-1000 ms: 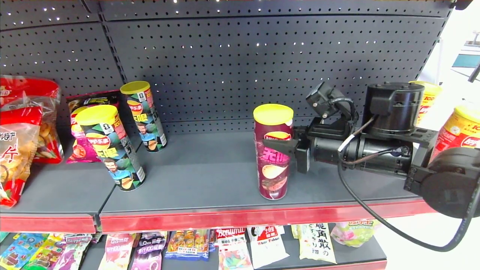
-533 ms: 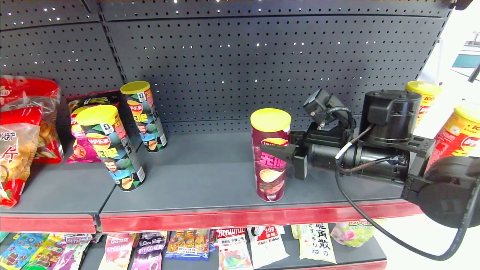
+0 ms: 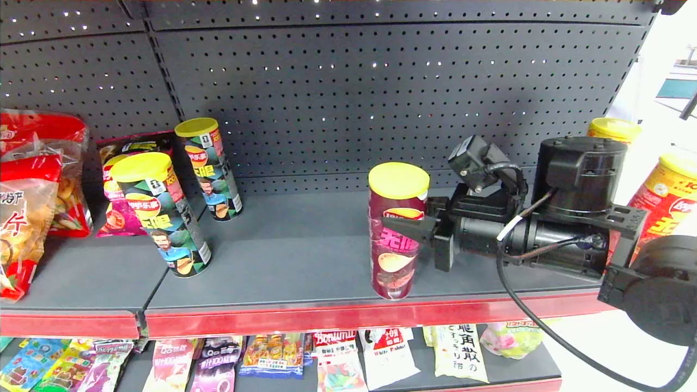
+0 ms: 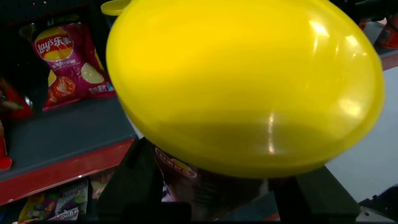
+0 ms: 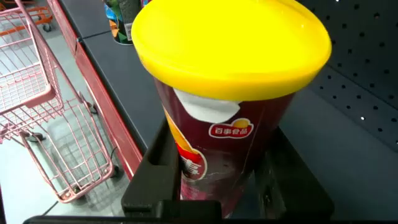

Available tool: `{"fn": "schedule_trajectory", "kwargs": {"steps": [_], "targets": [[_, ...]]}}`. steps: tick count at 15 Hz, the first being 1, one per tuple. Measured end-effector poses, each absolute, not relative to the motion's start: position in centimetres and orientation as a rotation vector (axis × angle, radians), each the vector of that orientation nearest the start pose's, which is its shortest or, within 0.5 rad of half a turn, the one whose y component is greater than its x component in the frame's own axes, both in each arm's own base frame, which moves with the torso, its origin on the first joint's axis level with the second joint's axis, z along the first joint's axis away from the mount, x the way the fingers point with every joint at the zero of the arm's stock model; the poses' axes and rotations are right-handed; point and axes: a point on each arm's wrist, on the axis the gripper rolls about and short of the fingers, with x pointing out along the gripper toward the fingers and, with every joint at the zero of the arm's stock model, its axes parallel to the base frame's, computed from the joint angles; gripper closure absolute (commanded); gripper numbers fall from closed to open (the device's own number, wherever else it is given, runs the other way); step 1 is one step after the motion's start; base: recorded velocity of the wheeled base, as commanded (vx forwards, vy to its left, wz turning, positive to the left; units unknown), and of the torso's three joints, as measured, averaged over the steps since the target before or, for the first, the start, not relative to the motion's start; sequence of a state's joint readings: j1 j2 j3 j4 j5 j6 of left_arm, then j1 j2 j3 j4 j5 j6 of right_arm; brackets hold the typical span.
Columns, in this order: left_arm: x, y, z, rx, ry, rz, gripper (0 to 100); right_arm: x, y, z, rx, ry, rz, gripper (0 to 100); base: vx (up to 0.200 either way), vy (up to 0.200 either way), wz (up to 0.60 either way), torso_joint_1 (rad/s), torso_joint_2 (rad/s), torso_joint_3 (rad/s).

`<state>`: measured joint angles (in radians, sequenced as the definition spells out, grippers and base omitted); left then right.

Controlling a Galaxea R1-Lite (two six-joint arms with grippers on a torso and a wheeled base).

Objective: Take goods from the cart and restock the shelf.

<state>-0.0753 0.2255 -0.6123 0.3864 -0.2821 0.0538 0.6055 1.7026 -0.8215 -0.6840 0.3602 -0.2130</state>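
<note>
Right gripper [image 3: 396,228]: clenched on the can [image 3: 391,267] right of frame centre; one finger [image 3: 411,227] crosses the can's front, about a third of the way down (the other is behind it).
Can: maroon with a yellow lid [image 3: 398,179], close to upright, leaning a little. Its base is at the front of the shelf [image 3: 283,256], just behind the red lip [image 3: 326,316]. I cannot tell whether it rests on the deck.
Right wrist view: the same can [image 5: 217,137] sits between the right gripper's [image 5: 224,186] dark fingers, one on each side. The cart [image 5: 37,93], pink-red wire, is at the left edge.
Left gripper [image 4: 224,194]: grasping a second can [image 4: 242,81], whose yellow top is close to the camera, with dark fingers [image 4: 134,186] on either side below it.
Green cans: two with yellow tops, one nearer the front [image 3: 158,212] and one farther back [image 3: 209,169], both left of centre and well apart from the held can.
Pink bag [image 3: 122,185]: against the back panel, behind the front green can.
Red bags [image 3: 27,207]: far left edge.
Yellow-red cans: two at the right edge [image 3: 667,201], [image 3: 612,130], behind the arm.
Lower packets [image 3: 326,359]: in a row along the bottom of the frame.
</note>
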Motion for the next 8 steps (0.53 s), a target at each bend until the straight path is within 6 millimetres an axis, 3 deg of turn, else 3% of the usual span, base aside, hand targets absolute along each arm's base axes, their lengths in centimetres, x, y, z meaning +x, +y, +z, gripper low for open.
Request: {"fn": "schedule_trajectory", "kwargs": {"steps": [6, 7, 8], "targets": [[-5.79, -0.19, 20.32, 0.053, -0.011, -0.358, 100, 24.41, 17.81, 18.81, -0.222, 0.113, 0.980, 100, 0.000, 0.000, 0.00, 0.000, 0.00, 0.000], [-5.80, -0.19, 20.32, 0.053, -0.011, -0.357, 100, 24.38, 17.79, 18.79, -0.222, 0.113, 0.980, 0, 0.000, 0.000, 0.00, 0.000, 0.00, 0.000], [-5.81, -0.19, 20.31, 0.053, -0.012, -0.357, 100, 24.38, 17.79, 18.77, -0.223, 0.115, 0.981, 0, 0.000, 0.000, 0.00, 0.000, 0.00, 0.000]]}}
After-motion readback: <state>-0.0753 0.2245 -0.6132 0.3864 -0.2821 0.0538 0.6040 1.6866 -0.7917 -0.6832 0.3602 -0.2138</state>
